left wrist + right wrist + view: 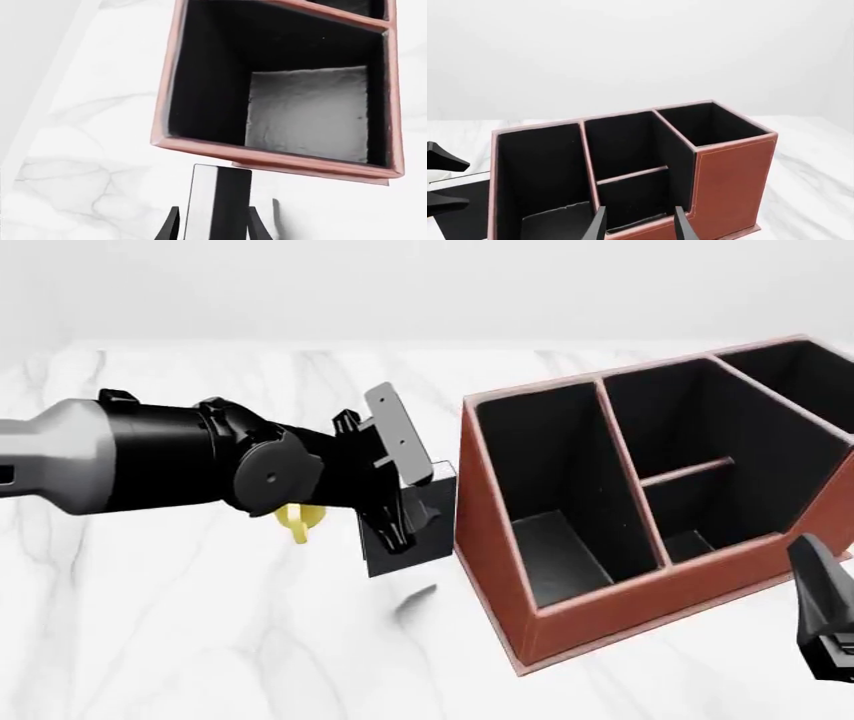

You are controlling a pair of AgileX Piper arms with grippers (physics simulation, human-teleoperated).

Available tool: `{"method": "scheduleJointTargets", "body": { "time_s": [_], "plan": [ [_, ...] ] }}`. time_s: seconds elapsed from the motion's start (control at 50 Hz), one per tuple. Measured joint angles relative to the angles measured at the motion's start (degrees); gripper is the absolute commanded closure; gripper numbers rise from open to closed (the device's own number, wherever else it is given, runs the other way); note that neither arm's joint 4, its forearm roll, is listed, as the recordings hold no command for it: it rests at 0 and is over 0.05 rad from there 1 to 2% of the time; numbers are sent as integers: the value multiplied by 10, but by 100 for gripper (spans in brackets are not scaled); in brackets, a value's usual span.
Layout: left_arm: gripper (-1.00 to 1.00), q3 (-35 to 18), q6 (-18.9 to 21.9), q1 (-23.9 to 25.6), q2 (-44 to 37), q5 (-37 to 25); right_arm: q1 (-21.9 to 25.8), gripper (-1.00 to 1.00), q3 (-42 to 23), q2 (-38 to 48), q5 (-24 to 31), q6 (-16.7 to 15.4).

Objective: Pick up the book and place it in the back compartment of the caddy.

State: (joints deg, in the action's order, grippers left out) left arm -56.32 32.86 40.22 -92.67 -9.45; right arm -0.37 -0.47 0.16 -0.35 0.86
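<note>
Front view: at centre-left, our left gripper is open around the book, left of the caddy. We judge it rigid, light, best held across its covers. Right gripper stands apart.

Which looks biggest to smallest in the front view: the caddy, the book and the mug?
1. caddy, by far the largest.
2. book, between the left gripper's open fingers, partly hidden.
3. mug, only a yellow sliver shows behind the arm, so its true size is unsure.
</note>
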Motion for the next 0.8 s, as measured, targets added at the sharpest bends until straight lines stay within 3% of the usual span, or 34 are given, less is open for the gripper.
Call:
{"method": "scheduleJointTargets", "body": {
  "time_s": [0.8],
  "plan": [
    [-100, 6, -10, -9, -38, 40, -1, -100, 1, 1, 1, 0]
  ]
}}
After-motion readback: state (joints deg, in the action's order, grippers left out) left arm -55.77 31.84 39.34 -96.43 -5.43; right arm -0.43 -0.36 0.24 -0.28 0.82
